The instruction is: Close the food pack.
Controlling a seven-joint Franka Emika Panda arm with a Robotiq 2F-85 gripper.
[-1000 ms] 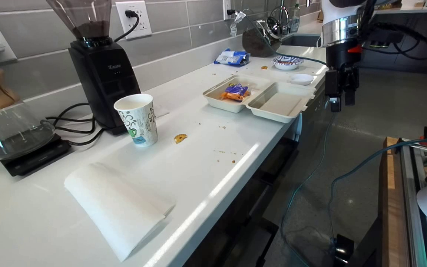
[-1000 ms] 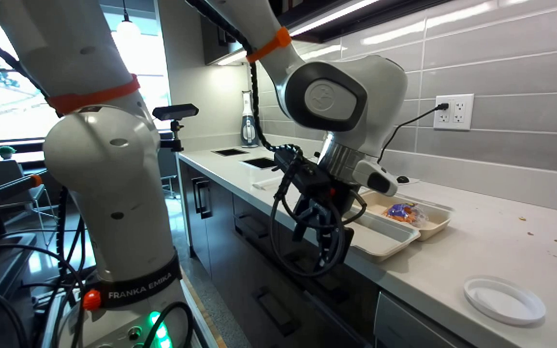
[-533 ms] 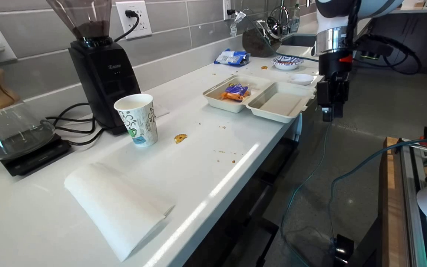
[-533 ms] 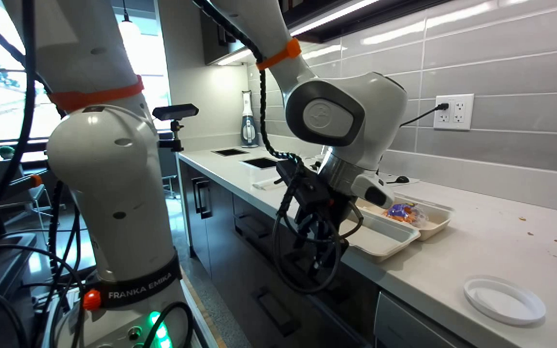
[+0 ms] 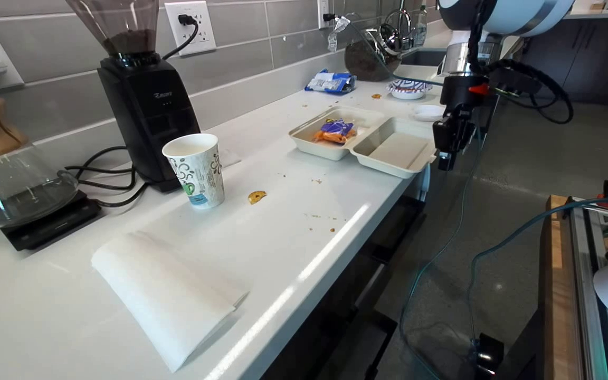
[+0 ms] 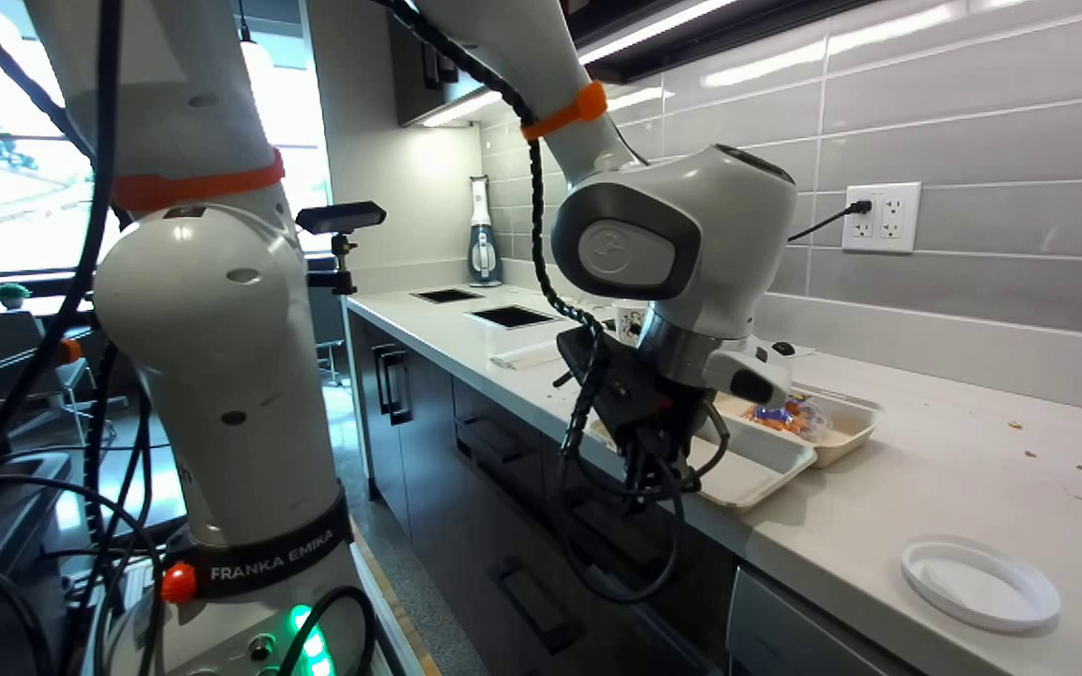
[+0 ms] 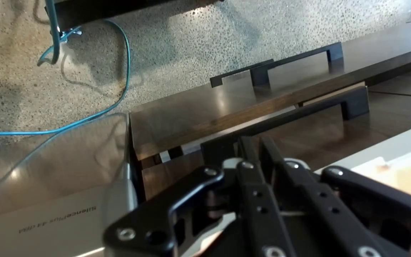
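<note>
The food pack (image 5: 396, 150), an off-white clamshell box, lies unfolded flat on the counter in both exterior views. Orange and blue packets (image 5: 335, 132) sit in its back half; the lid half (image 6: 752, 460) faces the counter's front edge and holds nothing. My gripper (image 5: 446, 159) hangs just past the lid's outer edge, on the floor side of the counter, and covers that corner in an exterior view. Whether it touches the lid I cannot tell. In the wrist view only a narrow gap separates the fingers (image 7: 245, 150), with nothing in it. Cables hide the fingertips in an exterior view (image 6: 644, 493).
Drawer handles (image 7: 355, 103) stick out below the counter, close to the fingers. A white round plate (image 6: 980, 584), patterned bowl (image 5: 409, 89), blue wrapper (image 5: 331, 83), paper cup (image 5: 198, 171) and folded paper sheet (image 5: 167, 295) lie along the counter. A black grinder (image 5: 148, 113) stands by the wall.
My gripper has moved in towards the lid's outer edge, and its fingers have drawn from wide apart to a narrow gap. The food pack shows no clear movement.
</note>
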